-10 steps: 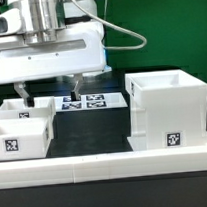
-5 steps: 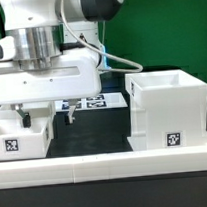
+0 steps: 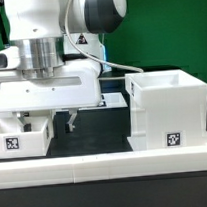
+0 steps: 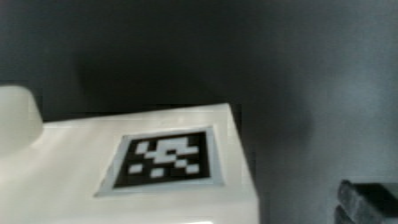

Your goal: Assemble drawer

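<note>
Gripper (image 3: 50, 121) spread wide, holding nothing: my two fingers (image 3: 71, 120) hang well apart, low over the dark table (image 3: 94, 140), and I can see no contact with any part.

Starting at the exterior view's left, a small white tray (image 3: 24, 139) sits on the table with its tag (image 3: 11, 145) facing the camera. One of my fingers comes down over or just behind it. The other hangs beside its outer wall, over bare table. I judge I am set this way so the wall lies between the fingers, ready for a pinch on its edge. Whether the near finger is inside the tray or behind it, I cannot tell. My wrist view shows a white face with a printed tag (image 4: 169, 160) close below me, which I take to be part of this tray.

Further to the exterior view's right, well apart from me, the drawer's casing (image 3: 170, 109) stands upright with its open top up and its own tag (image 3: 172, 140) low on the front. It probably waits there, steadied against the long low rail (image 3: 106, 163) along the front, until a tray is brought over.
</note>
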{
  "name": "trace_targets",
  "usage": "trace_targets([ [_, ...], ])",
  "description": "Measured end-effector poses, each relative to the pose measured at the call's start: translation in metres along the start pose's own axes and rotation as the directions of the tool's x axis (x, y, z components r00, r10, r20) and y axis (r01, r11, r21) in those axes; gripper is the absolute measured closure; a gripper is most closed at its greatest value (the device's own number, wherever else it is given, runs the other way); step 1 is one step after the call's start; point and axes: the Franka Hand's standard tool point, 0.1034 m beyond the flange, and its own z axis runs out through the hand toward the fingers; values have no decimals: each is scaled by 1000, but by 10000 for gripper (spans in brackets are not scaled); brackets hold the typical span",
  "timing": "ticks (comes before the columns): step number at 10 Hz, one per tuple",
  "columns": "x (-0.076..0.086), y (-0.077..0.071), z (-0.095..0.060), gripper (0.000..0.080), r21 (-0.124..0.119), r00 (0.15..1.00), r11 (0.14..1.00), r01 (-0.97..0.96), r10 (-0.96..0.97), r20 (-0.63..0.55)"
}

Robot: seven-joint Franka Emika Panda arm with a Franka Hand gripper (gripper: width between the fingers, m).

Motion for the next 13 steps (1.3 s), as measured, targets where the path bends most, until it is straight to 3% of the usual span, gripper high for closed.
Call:
trace_targets([
  [3,0,1,0,151,1,1000,1000,18,-18,4],
  [5,4,3,4,151,20,996,997,79,-80,32],
  [7,3,6,6,151,19,996,996,87,-87,34],
  [10,1,-2,7,151,14,999,1000,23,-23,33],
  [11,0,-7,8,249,9,1000,1000,7,-7,30],
  [12,0,-6,8,249,9,999,1000,15,-16,29],
  [13,0,-5,8,452,9,999,1000,14,-14,29],
])
